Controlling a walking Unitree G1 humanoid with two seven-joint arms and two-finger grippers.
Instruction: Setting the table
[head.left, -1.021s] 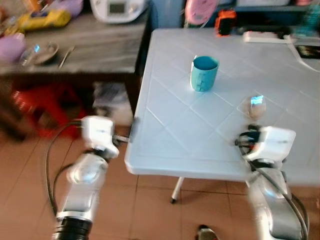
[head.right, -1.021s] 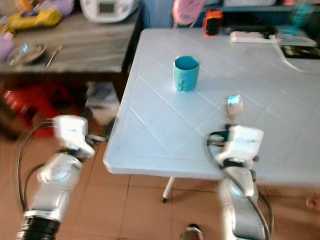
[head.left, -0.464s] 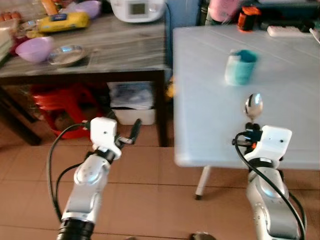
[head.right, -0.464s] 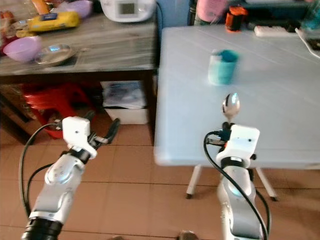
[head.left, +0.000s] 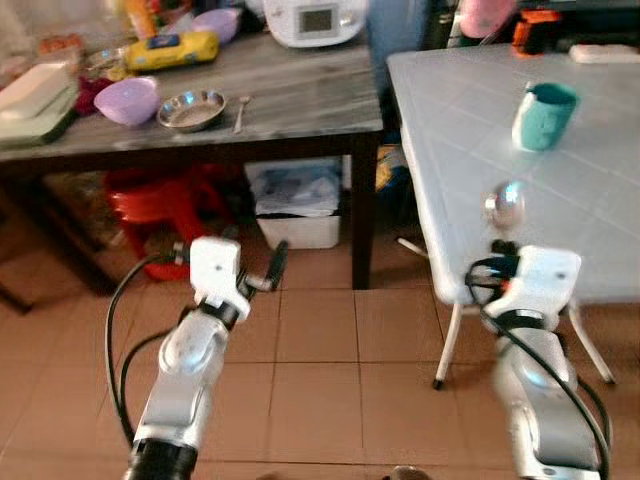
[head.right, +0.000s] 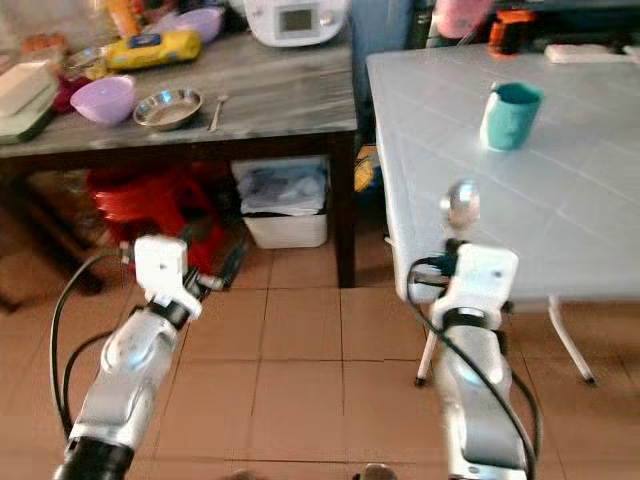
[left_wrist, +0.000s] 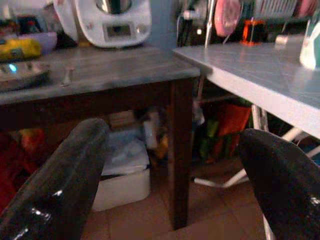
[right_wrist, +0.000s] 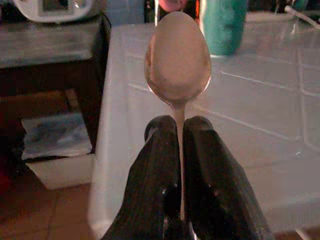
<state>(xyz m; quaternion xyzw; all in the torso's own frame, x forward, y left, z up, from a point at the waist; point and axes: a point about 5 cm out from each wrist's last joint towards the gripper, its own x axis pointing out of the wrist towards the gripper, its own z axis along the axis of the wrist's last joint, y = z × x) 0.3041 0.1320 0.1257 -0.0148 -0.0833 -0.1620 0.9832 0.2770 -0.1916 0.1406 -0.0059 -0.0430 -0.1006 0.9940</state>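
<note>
Spoon (right_wrist: 177, 55) was pinched by its handle between the pressed-together fingers (right_wrist: 150, 190) of the right hand (head.left: 503, 248), bowl upright above the hand. Left hand (left_wrist: 165, 165) was spread and empty, just above table height over the floor. Compared with a second earlier, the view had swung leftward: the white worktop (head.left: 470, 130) and teal cup (head.left: 543, 102) now lay ahead-right of the right hand, and the dark wooden worktop (head.left: 290, 95) had come further into view. Spoon placement remained pending.
</note>
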